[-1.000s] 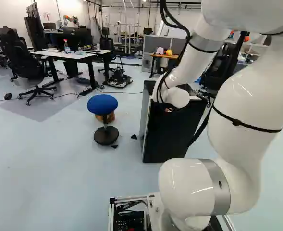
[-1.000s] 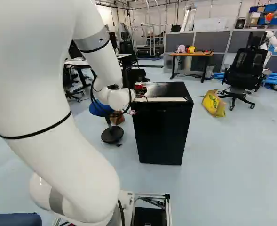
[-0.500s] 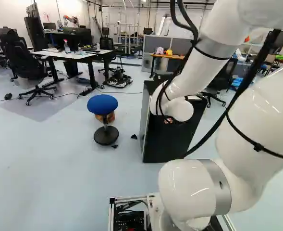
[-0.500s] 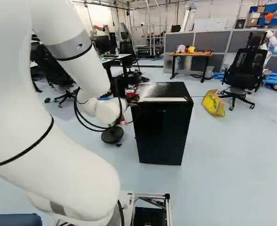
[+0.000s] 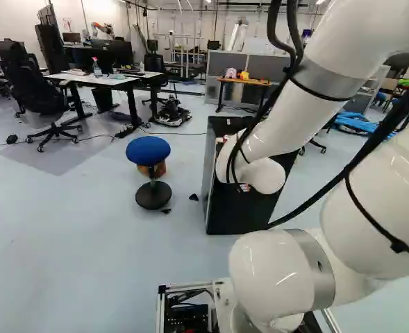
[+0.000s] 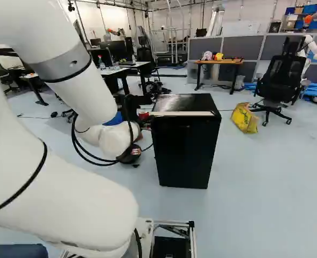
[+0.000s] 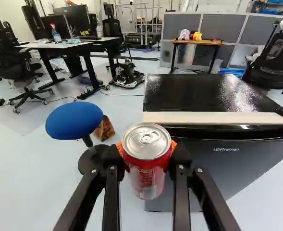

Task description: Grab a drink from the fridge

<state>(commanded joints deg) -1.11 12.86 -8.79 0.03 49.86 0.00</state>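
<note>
Red can (image 7: 146,161) between the claw's (image 7: 146,156) fingers

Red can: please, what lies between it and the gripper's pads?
Nothing: the wrist view shows the gripper shut on the can, an orange pad against each side.

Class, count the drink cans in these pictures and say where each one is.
1: the red can, clamped between the gripper's two fingers, beside the black fridge in the right base view. More may be hidden inside the fridge.

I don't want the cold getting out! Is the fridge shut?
Shut. The fridge door sits straight across the front; no inside shows.
</note>
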